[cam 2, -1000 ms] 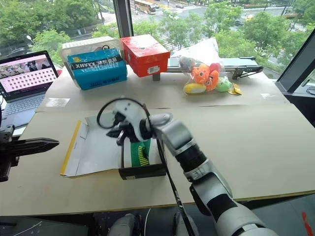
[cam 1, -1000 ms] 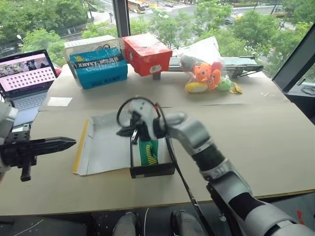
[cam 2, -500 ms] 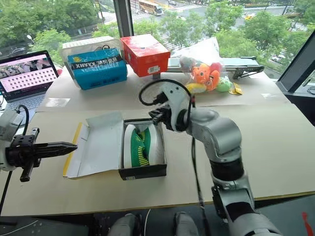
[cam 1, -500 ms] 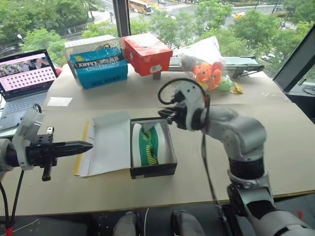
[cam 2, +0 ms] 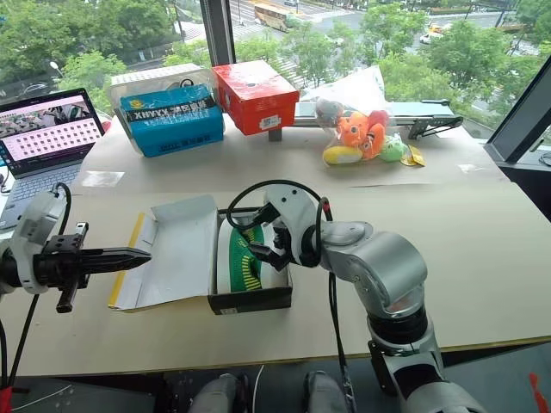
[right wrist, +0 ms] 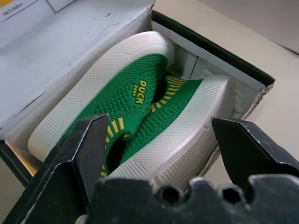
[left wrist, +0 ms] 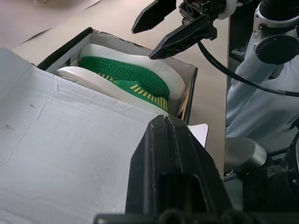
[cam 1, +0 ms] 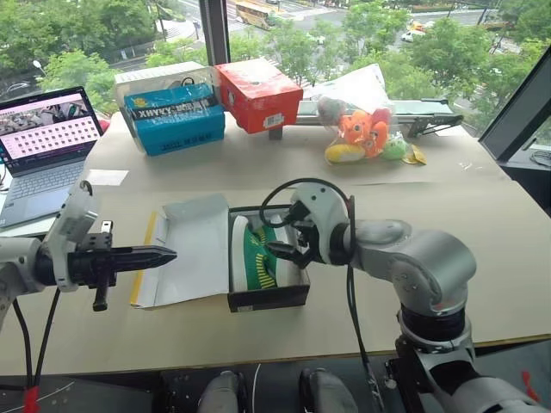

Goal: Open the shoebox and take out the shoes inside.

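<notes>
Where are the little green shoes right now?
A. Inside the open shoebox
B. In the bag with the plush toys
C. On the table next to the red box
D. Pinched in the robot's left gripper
A: the shoes lie side by side inside the open shoebox, its lid folded out flat, with the right gripper open just above them.

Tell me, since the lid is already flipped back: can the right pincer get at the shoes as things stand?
Probably yes. The right pincer hangs open just above the shoes, which lie uncovered in the shoebox, with nothing between.
</notes>
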Robot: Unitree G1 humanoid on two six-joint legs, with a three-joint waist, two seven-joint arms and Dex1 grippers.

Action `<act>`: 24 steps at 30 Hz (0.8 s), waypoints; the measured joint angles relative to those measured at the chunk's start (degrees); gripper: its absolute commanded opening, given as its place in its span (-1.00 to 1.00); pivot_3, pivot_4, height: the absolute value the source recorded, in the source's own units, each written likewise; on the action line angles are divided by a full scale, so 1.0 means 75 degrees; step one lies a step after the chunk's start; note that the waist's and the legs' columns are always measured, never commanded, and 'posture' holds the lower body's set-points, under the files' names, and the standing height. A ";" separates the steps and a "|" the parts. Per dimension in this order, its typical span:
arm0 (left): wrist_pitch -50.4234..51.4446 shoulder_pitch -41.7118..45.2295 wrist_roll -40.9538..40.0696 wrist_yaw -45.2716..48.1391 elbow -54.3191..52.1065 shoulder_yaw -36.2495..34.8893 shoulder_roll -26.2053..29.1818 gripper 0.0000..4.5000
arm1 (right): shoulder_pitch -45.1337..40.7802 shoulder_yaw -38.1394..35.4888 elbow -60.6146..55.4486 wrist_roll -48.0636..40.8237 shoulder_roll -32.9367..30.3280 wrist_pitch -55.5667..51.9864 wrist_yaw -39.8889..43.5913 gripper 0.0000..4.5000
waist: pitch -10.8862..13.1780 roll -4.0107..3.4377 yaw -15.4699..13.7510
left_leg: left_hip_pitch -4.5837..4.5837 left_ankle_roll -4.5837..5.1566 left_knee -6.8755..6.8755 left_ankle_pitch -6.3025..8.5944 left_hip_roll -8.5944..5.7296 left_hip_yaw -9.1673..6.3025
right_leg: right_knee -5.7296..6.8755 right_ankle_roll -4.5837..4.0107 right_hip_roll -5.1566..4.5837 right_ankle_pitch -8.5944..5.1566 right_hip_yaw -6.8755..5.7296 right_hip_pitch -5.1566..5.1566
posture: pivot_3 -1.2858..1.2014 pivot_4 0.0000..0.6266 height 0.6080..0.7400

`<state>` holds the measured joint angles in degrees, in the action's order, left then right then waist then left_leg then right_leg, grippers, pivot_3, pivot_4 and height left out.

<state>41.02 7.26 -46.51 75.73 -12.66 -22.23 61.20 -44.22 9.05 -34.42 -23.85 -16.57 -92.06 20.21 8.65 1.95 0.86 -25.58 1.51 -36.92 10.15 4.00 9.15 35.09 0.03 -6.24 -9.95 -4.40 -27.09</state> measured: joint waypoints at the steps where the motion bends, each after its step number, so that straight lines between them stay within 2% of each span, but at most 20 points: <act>1: 0.0000 0.0021 0.0015 0.0000 0.0001 0.0021 0.0000 -1.00 | 0.0000 0.0060 0.0000 -0.0011 -0.0082 0.0000 -0.0002 0.86 | 0.0000 0.0000 0.0001 | 0.0000 0.0000 0.0000 0.0000 0.0000 0.0000 | 0.0000 0.0000 0.0000 0.0000 0.0000 0.0000 | 0.03 -0.52 0.99; 6: -0.0002 0.0105 0.0057 -0.0041 0.0000 0.0098 -0.0015 -1.00 | 0.0290 0.0726 0.0006 0.0004 -0.0417 0.0006 -0.0271 0.86 | 0.0000 0.0000 0.0011 | 0.0001 0.0000 0.0000 0.0000 0.0000 0.0000 | 0.0002 0.0000 0.0000 -0.0001 0.0001 0.0000 | 0.03 -0.52 0.99; 19: -0.0001 0.0149 0.0058 -0.0268 -0.0047 0.0107 -0.0076 -1.00 | 0.0492 0.0853 0.0108 0.0078 -0.0120 0.0091 -0.0745 0.86 | -0.0008 0.0013 0.0000 | 0.0033 0.0000 -0.0001 0.0001 0.0010 -0.0009 | 0.0000 0.0003 -0.0001 -0.0003 0.0000 0.0029 | 0.03 -0.52 0.99; 24: 0.0014 0.0220 0.0053 -0.0347 -0.0089 0.0109 -0.0078 -1.00 | 0.0232 0.0864 0.0054 -0.0169 -0.0534 0.0058 -0.0546 0.86 | -0.0007 0.0011 -0.0001 | 0.0031 0.0000 0.0001 0.0001 0.0009 -0.0011 | -0.0003 0.0002 -0.0004 -0.0003 0.0000 0.0025 | 0.03 -0.52 0.99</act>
<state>41.13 8.91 -46.11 73.13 -13.33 -21.42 60.62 -42.48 15.53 -34.02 -25.11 -20.57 -91.63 16.11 8.59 2.03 0.86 -25.35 1.51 -36.92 10.16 4.07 9.06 35.07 0.04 -6.27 -9.98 -4.40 -26.90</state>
